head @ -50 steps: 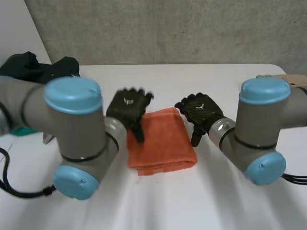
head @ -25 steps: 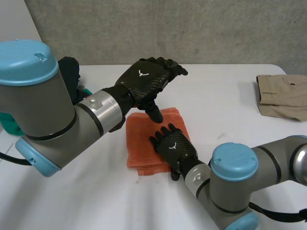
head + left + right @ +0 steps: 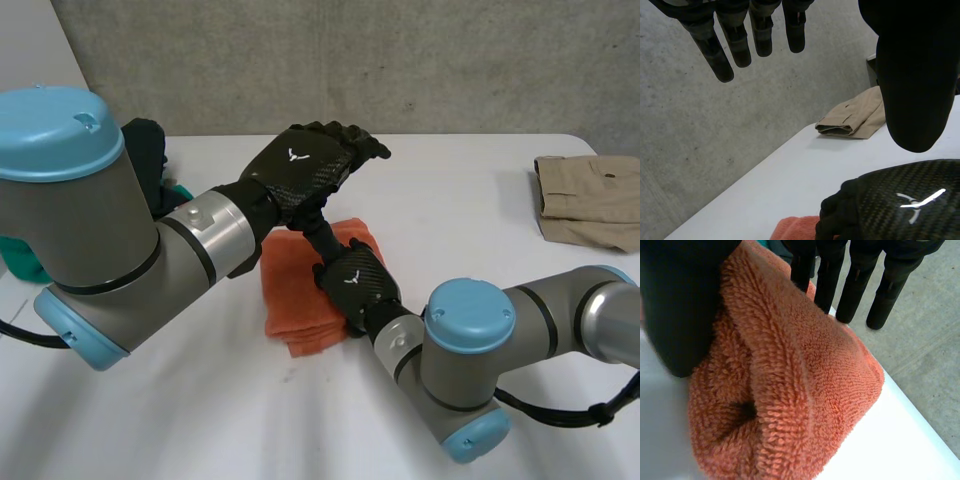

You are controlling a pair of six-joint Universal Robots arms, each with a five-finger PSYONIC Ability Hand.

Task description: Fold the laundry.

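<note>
A: Bench first?

B: White bench [image 3: 470,180] across the frame. Folded beige garment [image 3: 590,200] at upper right, looks finished. Dark heap of clothes [image 3: 150,150] at upper left, behind the left arm, unfolded.

A: The piece being worked?

B: Orange terry towel [image 3: 295,300], centre of frame. It lies on the bench as a thick folded pad, bunched along its right side. My reading: task about midway. One piece is done, this towel is nearly folded, and the heap is not yet begun.

A: Hands?

B: Left hand [image 3: 305,170] hangs above the towel, clear of it. Its fingers [image 3: 735,45] are straight and spread, holding nothing.

A: And the other?

B: Right hand [image 3: 358,285] sits at the towel's right edge. From its wrist, the thumb [image 3: 680,305] presses one flank of a raised ridge of terry, with the fingers on the far flank. It is grasping the towel.
</note>
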